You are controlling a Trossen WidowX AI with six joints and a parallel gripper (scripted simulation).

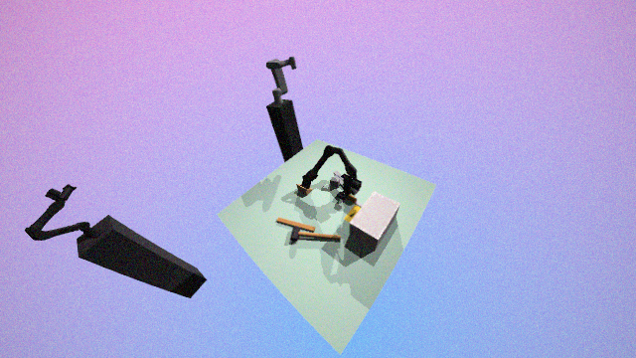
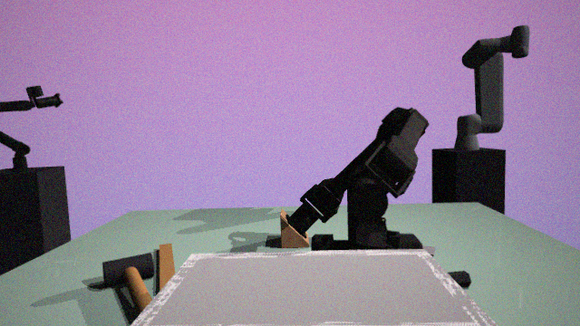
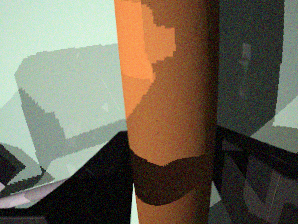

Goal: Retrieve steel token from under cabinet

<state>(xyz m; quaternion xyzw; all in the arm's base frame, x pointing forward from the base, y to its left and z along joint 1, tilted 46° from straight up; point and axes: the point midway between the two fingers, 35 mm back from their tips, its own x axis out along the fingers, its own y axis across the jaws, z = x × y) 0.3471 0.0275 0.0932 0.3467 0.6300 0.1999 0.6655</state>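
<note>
The cabinet (image 1: 376, 215) (image 2: 308, 285) is a pale-topped box with dark sides. The yellow marked area (image 1: 350, 217) lies before it, partly hidden, with a dark patch across it that I cannot identify. My gripper (image 1: 347, 196) (image 3: 165, 136) is low above the table, on the marked area's far side from the hammer. It is shut on a thick orange handle (image 3: 167, 110), which stands between the fingers in the wrist view. The handle's working end is not clear. In the exterior view the gripper shows above the cabinet's top edge. I cannot make out the steel token or the vent slots.
A hammer with a dark head (image 1: 295, 235) (image 2: 129, 268) and an orange bar (image 1: 295, 225) (image 2: 166, 267) lie beside the cabinet. A dark cylinder (image 2: 460, 278) shows at its other side. A pale rod crosses the wrist view's lower left. Two other arms stand on black pedestals.
</note>
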